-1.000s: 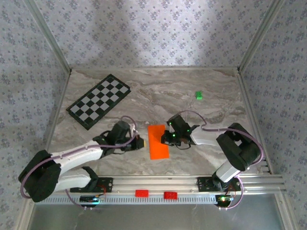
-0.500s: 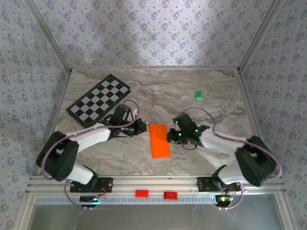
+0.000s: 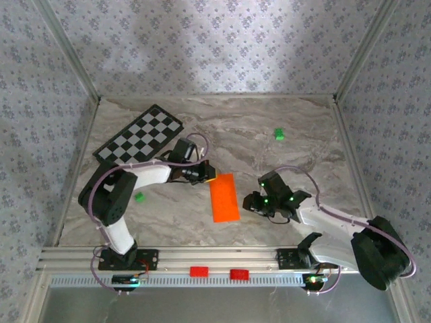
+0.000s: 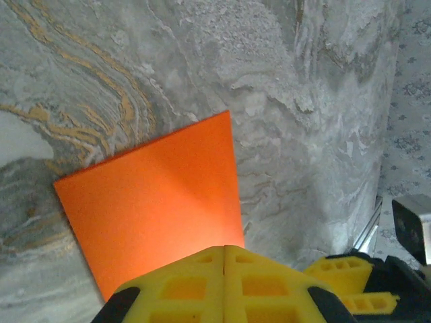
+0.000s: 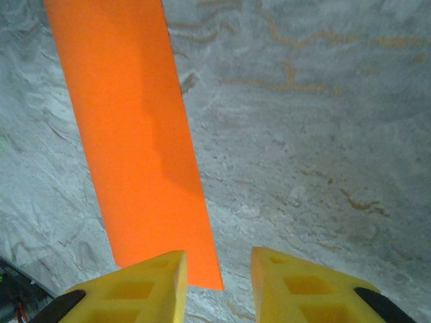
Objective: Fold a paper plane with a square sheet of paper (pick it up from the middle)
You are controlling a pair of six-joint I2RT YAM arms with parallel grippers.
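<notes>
The square sheet of paper (image 3: 224, 197) is bright orange and lies flat on the marble table as a long narrow rectangle, slightly tilted. My left gripper (image 3: 207, 177) is at its far left corner. In the left wrist view, the shut yellow fingertips (image 4: 224, 250) overlap the near edge of the paper (image 4: 155, 195); I cannot tell if paper is pinched. My right gripper (image 3: 251, 202) sits just right of the sheet. It stands open (image 5: 217, 259), with the paper's corner (image 5: 135, 148) beside its left finger. A paper plane is out of view.
A black-and-white checkered board (image 3: 139, 142) lies at the back left. One tiny green block (image 3: 278, 134) sits at the back right and another (image 3: 139, 197) by the left arm. Two red pieces (image 3: 199, 271) sit on the front rail. Patterned walls close three sides.
The left gripper swung from the paper's left side to its far left corner. The right gripper drew back from the paper's right edge and opened. The sheet now lies slightly tilted.
</notes>
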